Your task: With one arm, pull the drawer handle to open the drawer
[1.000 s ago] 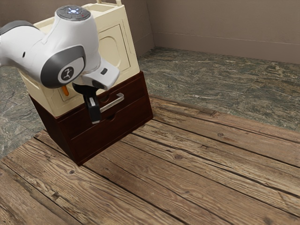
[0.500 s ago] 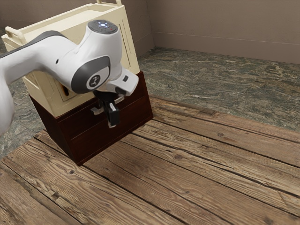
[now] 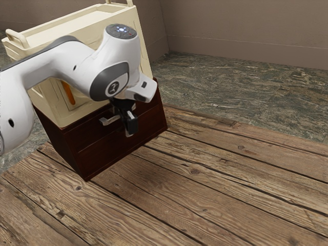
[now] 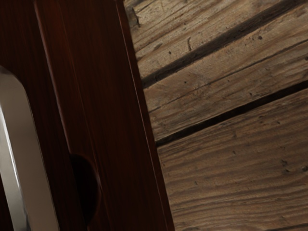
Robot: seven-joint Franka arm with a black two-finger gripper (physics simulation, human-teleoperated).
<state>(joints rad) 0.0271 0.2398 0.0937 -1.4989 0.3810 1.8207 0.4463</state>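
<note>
the plank tabletop (image 3: pixel 230 179) carries a dark red-brown drawer unit (image 3: pixel 57 143), with a cream cabinet (image 3: pixel 50 100) above it. the white arm (image 3: pixel 56 56) reaches across their front, and below its wrist hangs the black gripper (image 3: pixel 131 131), beside the upper drawer (image 3: pixel 86 134). that drawer looks flush with the unit, so the opening pull is, i judge, still to be made.

smallest of these is the metal handle (image 3: pixel 109 121), a pale bar across the upper drawer's front. in the exterior view the gripper covers its middle; whether they touch i cannot tell, nor how far open the gripper is, nor if it has hold of anything.

the handle should be stiff and hard to harm, but smooth enough to slip along if only lightly held. the middle of the bar is the place to take it, pinched across its narrow side, then drawn straight out; a pull near one end could make the drawer skew and bind. the drawer itself seems wooden, probably of moderate drag, though its load is anyone's guess.

the exterior view gives both ends of the bar and the whole unit; the wrist view gives the bar's broad, flat face close up, and a dark rounded notch (image 4: pixel 85 187) in the wood beside it
</note>
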